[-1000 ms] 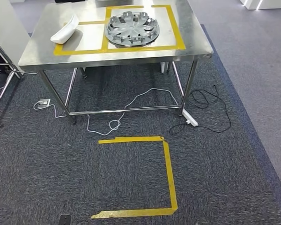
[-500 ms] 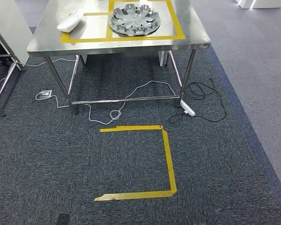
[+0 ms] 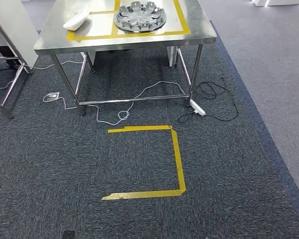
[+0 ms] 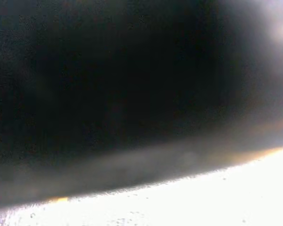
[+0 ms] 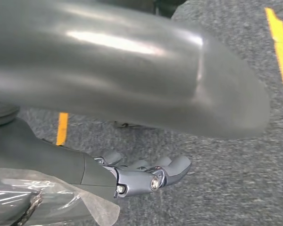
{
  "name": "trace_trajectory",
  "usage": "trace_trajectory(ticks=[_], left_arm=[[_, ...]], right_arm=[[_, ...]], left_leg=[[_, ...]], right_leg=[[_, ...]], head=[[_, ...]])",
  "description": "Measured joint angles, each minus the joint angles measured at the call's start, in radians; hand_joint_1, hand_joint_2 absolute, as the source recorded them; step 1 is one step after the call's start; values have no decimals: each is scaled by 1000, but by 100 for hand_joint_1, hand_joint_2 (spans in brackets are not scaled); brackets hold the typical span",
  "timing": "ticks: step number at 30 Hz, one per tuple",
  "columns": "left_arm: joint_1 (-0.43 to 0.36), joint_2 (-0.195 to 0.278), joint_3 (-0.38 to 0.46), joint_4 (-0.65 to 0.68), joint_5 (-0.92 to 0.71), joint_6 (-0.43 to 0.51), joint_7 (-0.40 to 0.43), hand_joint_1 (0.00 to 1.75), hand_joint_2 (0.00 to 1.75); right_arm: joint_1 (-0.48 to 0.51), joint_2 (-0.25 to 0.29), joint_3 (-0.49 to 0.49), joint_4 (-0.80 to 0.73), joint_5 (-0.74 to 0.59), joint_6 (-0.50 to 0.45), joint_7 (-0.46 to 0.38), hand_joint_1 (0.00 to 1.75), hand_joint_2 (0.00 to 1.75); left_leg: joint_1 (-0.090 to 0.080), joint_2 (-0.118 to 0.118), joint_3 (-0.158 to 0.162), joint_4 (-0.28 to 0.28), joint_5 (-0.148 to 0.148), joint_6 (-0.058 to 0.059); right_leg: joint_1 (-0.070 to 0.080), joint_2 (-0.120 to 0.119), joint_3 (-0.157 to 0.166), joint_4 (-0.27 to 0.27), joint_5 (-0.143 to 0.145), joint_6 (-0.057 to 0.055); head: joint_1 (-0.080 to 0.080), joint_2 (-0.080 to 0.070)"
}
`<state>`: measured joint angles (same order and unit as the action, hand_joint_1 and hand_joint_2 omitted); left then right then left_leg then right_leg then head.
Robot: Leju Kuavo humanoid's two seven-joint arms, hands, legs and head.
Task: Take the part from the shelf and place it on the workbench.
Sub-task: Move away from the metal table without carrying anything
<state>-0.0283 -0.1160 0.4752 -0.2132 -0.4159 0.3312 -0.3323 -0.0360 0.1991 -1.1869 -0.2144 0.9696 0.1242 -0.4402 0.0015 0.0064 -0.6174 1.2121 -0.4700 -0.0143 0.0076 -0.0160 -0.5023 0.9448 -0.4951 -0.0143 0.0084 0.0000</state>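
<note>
Far ahead stands the steel worktop (image 3: 54, 37), its top marked with yellow tape. On it the silver wheel cover (image 3: 140, 16) lies flat at centre, a white part (image 3: 76, 20) to its left. On the near carpet, a yellow tape outline (image 3: 178, 159). My right hand (image 5: 143, 176) hangs over carpet, fingers (image 5: 175, 167) extended, holding nothing. My left fingers: cannot tell.

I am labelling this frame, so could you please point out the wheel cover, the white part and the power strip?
wheel cover (image 3: 140, 16): head view, on its spoked centre.
white part (image 3: 77, 20): head view, on its curved upper surface.
power strip (image 3: 197, 107): head view, on the middle of its white body.
</note>
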Motion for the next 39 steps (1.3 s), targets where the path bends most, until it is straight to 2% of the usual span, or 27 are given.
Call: trace_trajectory(ticks=[2,3,4,7,8,15,19,20,21,22,24,25,26,27,28,30,31,32,35,36,37,39], left_arm=[[-2,2,0,0,-3,-2,0,0,0],[-4,3,0,0,-3,-4,0,0,0],[-5,4,0,0,-3,-5,0,0,0],[0,5,0,0,-4,-4,0,0,0],[2,6,0,0,-5,-4,1,0,0],[1,10,1,0,-3,-12,7,0,0],[2,13,1,0,-3,-14,6,0,0],[1,13,1,1,-3,-14,6,0,0],[0,13,1,1,-3,-14,6,0,0],[0,13,1,1,-3,-14,6,0,0],[-1,13,1,1,-3,-14,6,0,0],[0,13,1,1,-3,-14,6,0,0],[0,14,1,1,-3,-14,6,0,0],[0,14,2,1,-3,-14,6,0,0],[0,14,2,1,-3,-14,6,0,0],[0,16,2,1,-3,-15,5,0,0],[0,16,2,1,-3,-15,5,0,0],[-1,17,2,1,-3,-15,4,0,0],[-1,17,2,2,-5,-14,3,0,0],[0,17,2,2,-5,-14,3,0,0],[2,17,2,2,-5,-14,3,0,0],[3,16,2,3,-6,-13,2,0,0]], right_arm=[[0,0,3,0,4,1,0,0,0],[0,0,4,0,5,1,0,0,0],[-1,0,6,0,7,1,0,0,0],[0,-1,11,0,11,2,0,0,0],[1,-2,12,0,13,2,0,0,0],[3,-2,20,0,21,9,-3,0,0],[3,-2,20,0,21,11,-4,0,0],[4,-2,20,0,21,11,-4,0,0],[4,-2,20,0,22,11,-5,0,0],[4,-2,20,0,22,11,-5,0,0],[4,-2,21,0,22,11,-5,0,0],[5,-2,21,0,22,11,-5,0,0],[5,-2,21,0,22,11,-6,0,0],[6,-2,22,0,23,11,-6,0,0],[6,-2,23,0,23,11,-6,0,0],[4,-2,24,0,23,12,-6,0,0],[2,-2,25,0,23,12,-6,0,0],[1,-2,26,0,23,13,-6,0,0],[3,-2,26,0,24,14,-8,0,0],[4,-2,26,0,24,14,-8,0,0],[4,-2,26,0,25,14,-8,0,0],[5,-3,26,0,25,14,-9,0,0]], left_leg=[[-1,0,100,-144,-13,7],[-1,-1,132,-200,-31,10],[-2,-1,144,-228,-46,13],[-4,-1,143,-244,-50,18],[-6,-1,141,-244,-49,22],[-17,1,129,-237,-38,42],[-20,1,121,-236,-26,54],[-18,3,119,-240,-18,59],[-15,4,115,-243,-10,64],[-12,5,109,-247,-2,69],[-11,7,91,-247,10,73],[-11,8,82,-246,16,71],[-12,8,73,-246,22,68],[-11,8,65,-245,27,65],[-11,8,59,-244,32,61],[-10,7,47,-239,42,50],[-11,6,43,-237,46,44],[-11,6,39,-234,51,36],[-7,4,28,-226,59,15],[-4,3,20,-214,43,10],[-2,2,7,-184,9,5],[-1,1,-30,-68,-90,0]], right_leg=[[2,0,-18,18,6,7],[3,-1,-26,25,9,11],[6,-1,-33,30,11,9],[7,0,-43,36,18,-8],[6,0,-43,35,21,-5],[-6,1,-49,23,45,34],[-10,0,-55,22,57,48],[-10,2,-59,26,53,51],[-10,4,-69,41,35,54],[-10,7,-86,78,2,56],[-14,12,-137,213,-87,61],[-17,13,-159,281,-120,63],[-19,13,-166,322,-134,65],[-21,13,-153,320,-128,67],[-24,13,-116,273,-105,68],[-30,14,-8,112,-59,70],[-30,17,29,54,-45,67],[-29,20,46,21,-41,62],[-23,23,25,17,-35,35],[-22,22,17,17,-30,24],[-21,20,7,16,-23,13],[-16,17,-14,16,-8,1]], head=[[1,0],[1,0],[2,0],[4,0],[4,0],[3,0],[3,0],[3,0],[5,0],[7,0],[11,0],[12,0],[12,0],[12,0],[12,0],[12,0],[11,0],[11,0],[8,0],[7,0],[6,0],[4,0]])
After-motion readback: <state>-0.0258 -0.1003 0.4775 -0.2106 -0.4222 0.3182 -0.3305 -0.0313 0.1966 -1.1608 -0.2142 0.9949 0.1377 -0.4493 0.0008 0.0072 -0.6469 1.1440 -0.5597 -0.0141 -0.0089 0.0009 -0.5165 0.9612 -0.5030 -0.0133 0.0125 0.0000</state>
